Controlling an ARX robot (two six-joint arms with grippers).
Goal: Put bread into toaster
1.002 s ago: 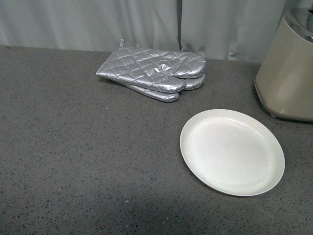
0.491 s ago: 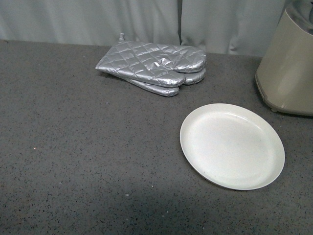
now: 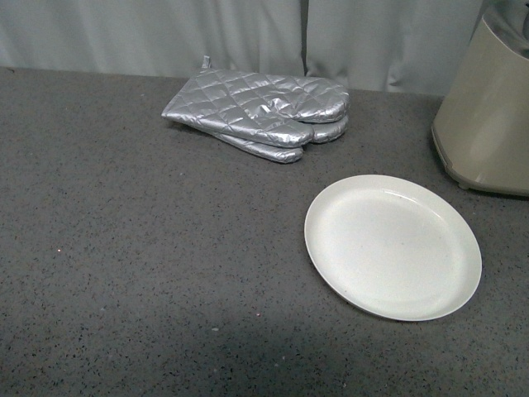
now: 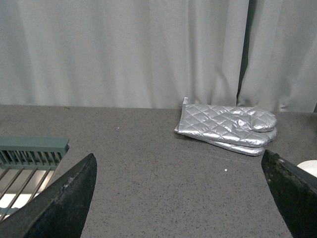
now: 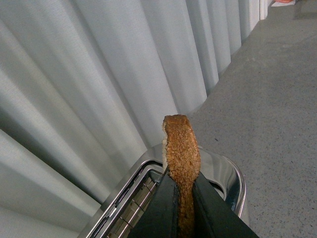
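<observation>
In the right wrist view my right gripper (image 5: 182, 191) is shut on the bread (image 5: 182, 148), a brown crusted slice seen edge-on, standing upright between the dark fingers. It hangs just above the shiny top of the toaster (image 5: 225, 173), beside an open wire-lined slot (image 5: 133, 208). In the front view the beige toaster (image 3: 488, 124) stands at the far right edge, and neither arm shows there. In the left wrist view my left gripper (image 4: 181, 198) is open and empty above the grey counter (image 4: 148, 168).
A round white plate (image 3: 393, 246) lies empty in front of the toaster. Silver quilted oven mitts (image 3: 260, 114) lie stacked at the back near the grey curtain; they also show in the left wrist view (image 4: 228, 126). A green wire rack (image 4: 27, 163) sits at the counter's left.
The front view shifted slightly a second ago, so the mitts and toaster sit a little higher in the frame. Nothing has moved on the counter in the last half second.
</observation>
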